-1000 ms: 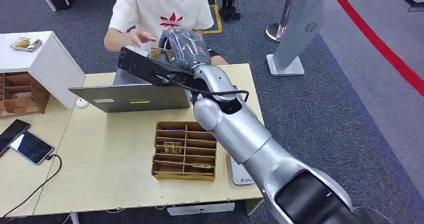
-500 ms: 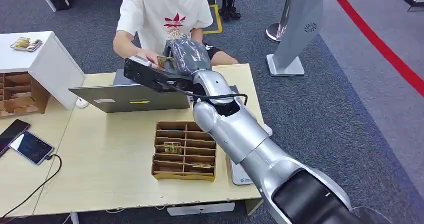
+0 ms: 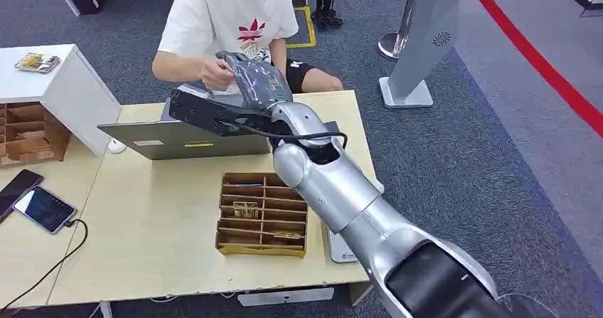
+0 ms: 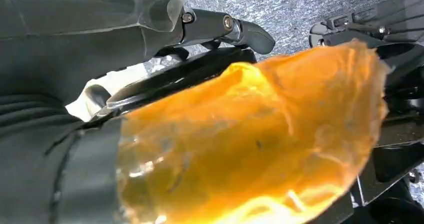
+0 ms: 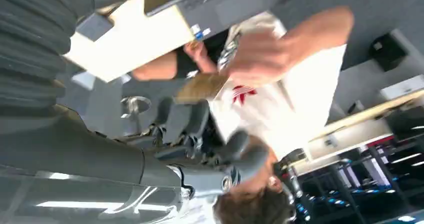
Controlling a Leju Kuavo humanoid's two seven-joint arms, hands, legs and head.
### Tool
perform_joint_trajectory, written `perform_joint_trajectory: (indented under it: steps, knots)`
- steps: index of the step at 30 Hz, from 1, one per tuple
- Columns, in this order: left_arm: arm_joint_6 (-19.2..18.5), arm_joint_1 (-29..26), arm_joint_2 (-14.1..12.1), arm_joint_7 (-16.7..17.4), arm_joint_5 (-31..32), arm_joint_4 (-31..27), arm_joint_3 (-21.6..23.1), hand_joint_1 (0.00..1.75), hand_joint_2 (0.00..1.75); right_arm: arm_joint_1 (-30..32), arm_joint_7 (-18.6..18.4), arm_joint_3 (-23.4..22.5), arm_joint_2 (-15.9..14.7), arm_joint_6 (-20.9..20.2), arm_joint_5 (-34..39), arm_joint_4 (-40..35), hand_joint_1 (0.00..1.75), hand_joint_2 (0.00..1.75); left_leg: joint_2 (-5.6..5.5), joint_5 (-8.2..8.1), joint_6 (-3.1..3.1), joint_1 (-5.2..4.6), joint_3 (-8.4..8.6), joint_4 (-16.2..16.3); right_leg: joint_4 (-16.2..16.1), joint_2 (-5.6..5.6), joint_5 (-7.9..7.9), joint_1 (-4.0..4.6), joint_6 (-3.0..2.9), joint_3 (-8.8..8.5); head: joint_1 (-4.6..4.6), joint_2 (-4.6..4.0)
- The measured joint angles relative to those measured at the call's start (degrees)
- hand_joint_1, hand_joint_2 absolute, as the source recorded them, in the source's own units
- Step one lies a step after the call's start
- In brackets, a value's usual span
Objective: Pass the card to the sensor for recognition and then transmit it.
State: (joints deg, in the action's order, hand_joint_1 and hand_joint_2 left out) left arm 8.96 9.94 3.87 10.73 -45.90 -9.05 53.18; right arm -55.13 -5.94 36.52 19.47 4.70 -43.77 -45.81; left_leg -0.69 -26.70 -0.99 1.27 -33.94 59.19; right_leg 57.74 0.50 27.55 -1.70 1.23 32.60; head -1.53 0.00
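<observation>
My right arm reaches over the laptop toward a seated person in a white T-shirt (image 3: 227, 12), and my right hand (image 3: 250, 82) hovers beyond the table's far edge. In the right wrist view a tan card (image 5: 202, 86) sits at my fingertips (image 5: 182, 116), loose at one end. The person's hand (image 5: 265, 58) grips its other end. That same hand (image 3: 212, 72) touches my right hand from the left. A white flat device (image 3: 343, 248) lies at the table's right front, partly under my arm. My left hand (image 4: 100, 28) hangs over carpet with its thumb stretched out, and an orange translucent blur (image 4: 250, 144) covers the fingers.
A cardboard slotted box (image 3: 262, 215) with cards in it stands mid-table. An open laptop (image 3: 188, 139) stands behind it. Two phones (image 3: 39, 204) lie at the left, beside a white cabinet (image 3: 67, 87) and another cardboard organiser (image 3: 25, 133). A grey kiosk (image 3: 423, 40) stands on the carpet at right.
The person's hand has come down onto the card at my right hand's fingertips and now hides it in the head view. My right hand has shifted slightly left.
</observation>
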Motion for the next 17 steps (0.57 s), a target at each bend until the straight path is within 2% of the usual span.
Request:
perform_joint_trajectory:
  steps: [5, 9, 13, 17]
  knots:
    - [0.26, -0.15, -0.07, -0.52, -0.70, 0.00, -0.07, 0.00, 0.00, 1.61, 2.29, -0.15, 0.00, -0.72, 4.88, -2.95, 0.00, 0.00, 0.00, 0.00, 0.00, 0.00, 0.00, 0.00, 0.00, 0.00, 0.00, 0.00, 0.00, 0.00, 0.00, 0.00]
    - [0.66, -0.52, -0.18, -1.57, -1.92, 0.00, -0.44, 0.00, 0.00, 4.44, 5.15, -0.61, -0.09, -1.31, 11.08, -8.07, 0.00, 0.00, 0.01, -0.01, 0.00, 0.00, 0.00, 0.00, -0.01, 0.01, 0.00, 0.00, 0.00, 0.03, -0.04, 0.00]
    - [1.29, -1.11, -0.33, -2.93, -3.50, 0.00, -1.73, 0.00, 0.00, 9.49, 8.22, -0.81, -1.31, -1.77, 21.80, -16.16, 0.00, 0.00, 0.00, -0.02, -0.01, 0.00, -0.01, 0.00, -0.03, 0.00, 0.02, 0.00, 0.00, 0.05, 0.00, 0.00]
    - [1.96, -1.75, -0.50, -3.97, -4.76, 0.00, -3.08, 0.00, 0.00, 14.72, 11.62, -0.89, -3.99, -3.29, 33.24, -23.66, 0.00, 0.00, 0.00, -0.04, 0.00, 0.00, -0.01, 0.00, -0.04, 0.00, 0.02, 0.00, 0.00, 0.05, 0.00, 0.00]
